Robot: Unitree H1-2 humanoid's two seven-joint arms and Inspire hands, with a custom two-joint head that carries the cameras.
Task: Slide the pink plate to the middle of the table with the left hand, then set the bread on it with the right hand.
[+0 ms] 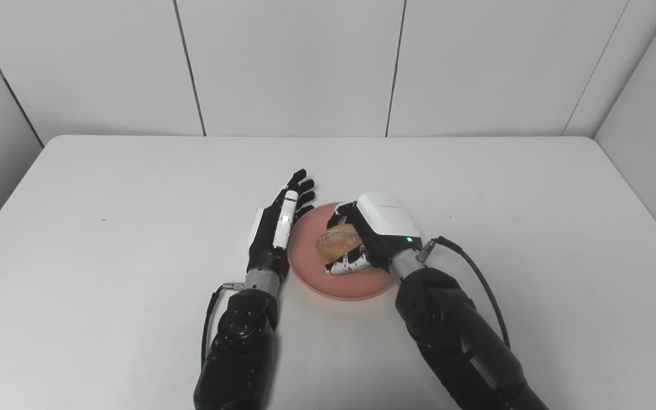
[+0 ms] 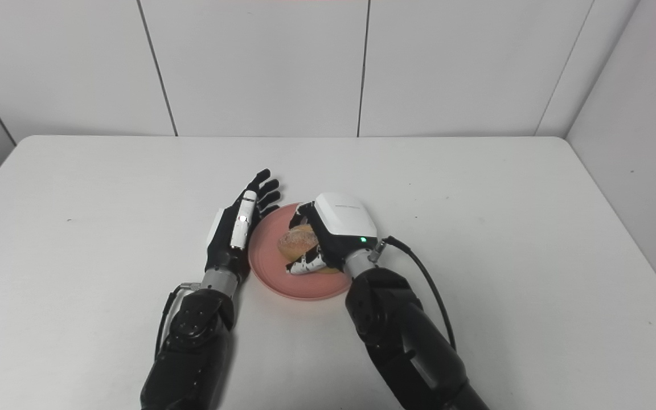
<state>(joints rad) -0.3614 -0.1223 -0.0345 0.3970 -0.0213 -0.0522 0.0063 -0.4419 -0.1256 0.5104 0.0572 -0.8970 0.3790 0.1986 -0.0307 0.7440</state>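
The pink plate (image 1: 316, 280) lies on the white table (image 1: 134, 228), near its middle and toward the front. A round, brown bread roll (image 1: 336, 240) sits over the plate, and my right hand (image 1: 376, 230) is shut on it from the right, fingers and thumb wrapped around it. I cannot tell whether the bread rests on the plate or is held just above it. My left hand (image 1: 279, 225) is open, fingers straight and pointing away, standing on edge against the plate's left rim. It holds nothing.
White panelled walls close in the table at the back and on both sides. A black cable (image 1: 479, 279) loops from my right wrist. Bare table surface lies to the left, right and behind the plate.
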